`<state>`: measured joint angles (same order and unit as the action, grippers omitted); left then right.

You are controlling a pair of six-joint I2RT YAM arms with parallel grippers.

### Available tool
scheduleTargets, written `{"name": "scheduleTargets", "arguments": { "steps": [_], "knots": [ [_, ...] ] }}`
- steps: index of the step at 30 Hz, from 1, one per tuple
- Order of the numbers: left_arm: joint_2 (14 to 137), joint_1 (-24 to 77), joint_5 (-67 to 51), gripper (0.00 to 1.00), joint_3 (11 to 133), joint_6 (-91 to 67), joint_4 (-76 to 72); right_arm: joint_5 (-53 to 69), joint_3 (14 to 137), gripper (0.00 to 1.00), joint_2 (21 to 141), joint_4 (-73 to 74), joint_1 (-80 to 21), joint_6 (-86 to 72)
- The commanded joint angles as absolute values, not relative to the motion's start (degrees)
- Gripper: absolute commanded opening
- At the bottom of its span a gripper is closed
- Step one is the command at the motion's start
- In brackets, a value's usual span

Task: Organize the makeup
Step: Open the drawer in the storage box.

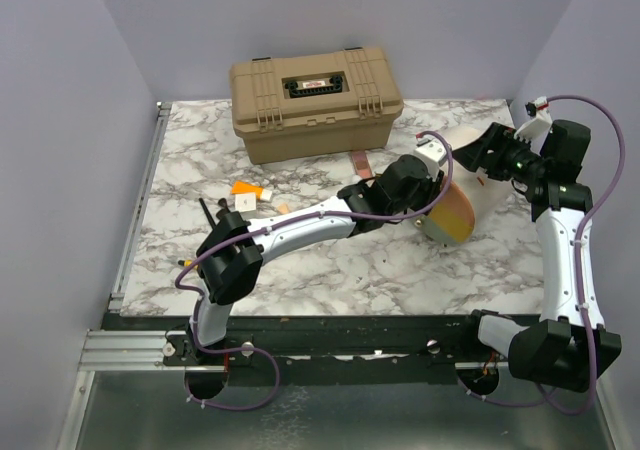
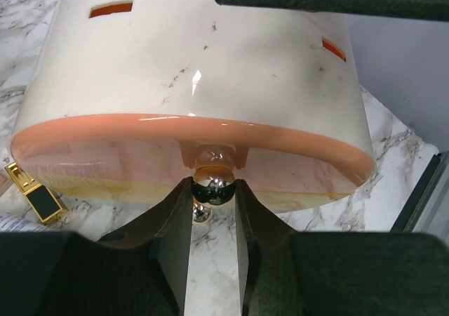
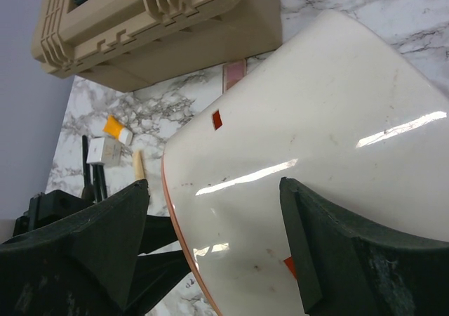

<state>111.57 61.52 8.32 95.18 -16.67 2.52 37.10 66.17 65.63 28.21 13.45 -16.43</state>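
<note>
The cream-and-orange round pouch [image 1: 456, 214] lies on its side at the right of the table. My left gripper [image 1: 430, 190] is shut on the pouch's shiny metal clasp ball [image 2: 214, 187] at its orange rim. My right gripper [image 1: 478, 160] is open, its fingers straddling the pouch's cream top [image 3: 316, 119]. Makeup lies left of the pouch: an orange tube [image 1: 243, 187], a pale box [image 1: 246, 201], black brushes [image 1: 208, 213], a tan-handled brush [image 3: 138, 165] and a rose-gold stick [image 1: 360, 163]. A gold-and-black item [image 2: 35, 193] lies beside the pouch.
The big tan hard case [image 1: 316, 100] stands shut at the back middle. The marble table [image 1: 330, 270] ends at purple walls on the left, back and right. My left arm stretches diagonally across the table's middle.
</note>
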Motion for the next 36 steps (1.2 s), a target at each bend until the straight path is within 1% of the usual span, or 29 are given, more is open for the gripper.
{"name": "scheduleTargets", "arguments": {
  "steps": [1,4,6,10,27,36],
  "knots": [
    [111.57,61.61,10.51,0.26,94.49,-16.67,2.48,36.49,63.51,0.83,67.76,37.59,13.17,-16.80],
    [111.27,61.61,10.08,0.19,93.77,-16.96,2.38,35.57,63.32,0.83,67.76,37.62,13.12,-16.57],
    [110.95,61.61,9.71,0.19,93.34,-17.01,2.39,35.42,63.40,0.83,67.88,37.81,13.14,-16.56],
    [110.26,61.60,7.09,0.19,92.78,-15.80,2.38,35.15,63.39,0.85,68.09,37.86,13.14,-16.99],
    [106.32,61.52,4.28,0.17,89.44,-15.30,2.53,35.59,63.13,0.85,67.83,37.62,13.14,-18.22],
    [102.51,61.44,3.00,0.18,85.51,-15.64,2.38,35.34,63.63,0.85,67.92,38.28,13.17,-17.77]
  ]
}}
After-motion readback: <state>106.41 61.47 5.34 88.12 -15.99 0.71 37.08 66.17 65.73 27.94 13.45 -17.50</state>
